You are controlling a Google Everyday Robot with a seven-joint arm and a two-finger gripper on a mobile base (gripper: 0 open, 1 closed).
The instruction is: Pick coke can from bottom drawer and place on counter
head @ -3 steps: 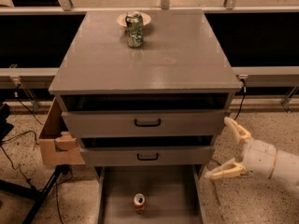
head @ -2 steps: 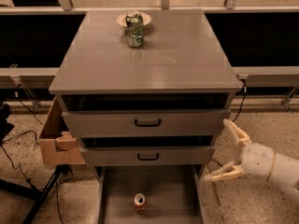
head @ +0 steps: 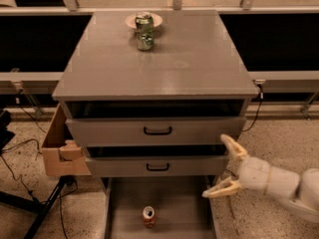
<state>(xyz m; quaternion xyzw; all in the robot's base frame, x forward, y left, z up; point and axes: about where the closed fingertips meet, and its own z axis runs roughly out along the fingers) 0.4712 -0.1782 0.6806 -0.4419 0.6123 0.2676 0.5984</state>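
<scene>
Coke can [head: 149, 216] and gripper [head: 215, 167] both sit low at the front of a grey cabinet. Its counter [head: 199, 59] is the widest surface. Beneath it, two handled drawers [head: 114, 132] stand partly pulled out. The bottom drawer [head: 179, 203] is drawn out furthest. A cardboard box [head: 57, 148] sits against the cabinet's left side. The gripper reaches in from the right, near the bottom drawer's right wall, its fingers [head: 230, 146] spread wide with nothing between them. Near the counter's far edge a green can [head: 144, 31] stands at a small plate [head: 156, 19]. The coke can stands upright on the bottom drawer's floor, left of its middle, below and left of the claw and well apart from it.
</scene>
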